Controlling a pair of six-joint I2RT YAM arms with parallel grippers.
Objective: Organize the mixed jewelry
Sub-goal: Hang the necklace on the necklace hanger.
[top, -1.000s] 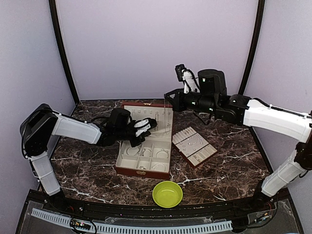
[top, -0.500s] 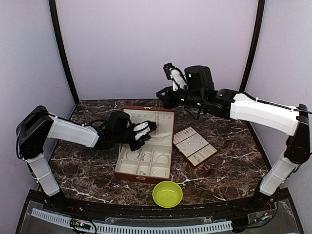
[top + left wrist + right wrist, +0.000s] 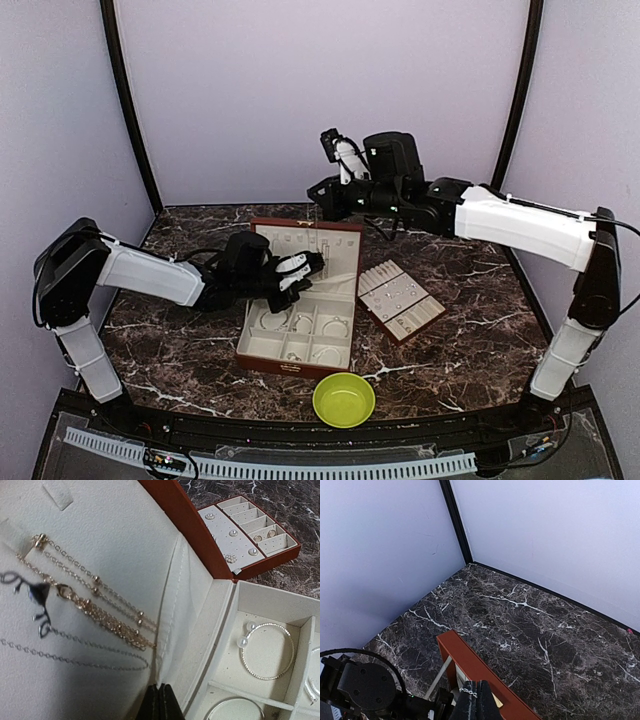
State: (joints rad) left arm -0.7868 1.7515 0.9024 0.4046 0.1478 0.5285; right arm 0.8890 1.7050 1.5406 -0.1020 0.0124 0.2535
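Observation:
The red-brown box point(image 3: 262, 350) lies open mid-table with its cream lid tipped up. Silvery wire hoops point(image 3: 266, 652) rest in its compartments. Gold chains point(image 3: 95, 605) and a silver chain hang on the lid lining. My left gripper point(image 3: 160, 700) is inside the box, shut on the edge of the lid's cream pocket point(image 3: 172, 630). High over the lid's far edge, my right gripper point(image 3: 479, 696) is shut on a thin silver chain point(image 3: 469, 692), seen crossing its fingertips. In the top view the right gripper point(image 3: 313, 193) hangs well above the box.
A flat brown-edged tray point(image 3: 432, 321) with small earrings point(image 3: 254, 551) lies right of the box. A lime-green bowl point(image 3: 344, 397) stands near the front edge. Dark frame posts rise at both back corners, with marble between.
My right arm has swung left over the box lid, carrying the chain. The box now stands slightly nearer the front edge, with the left gripper still at it.

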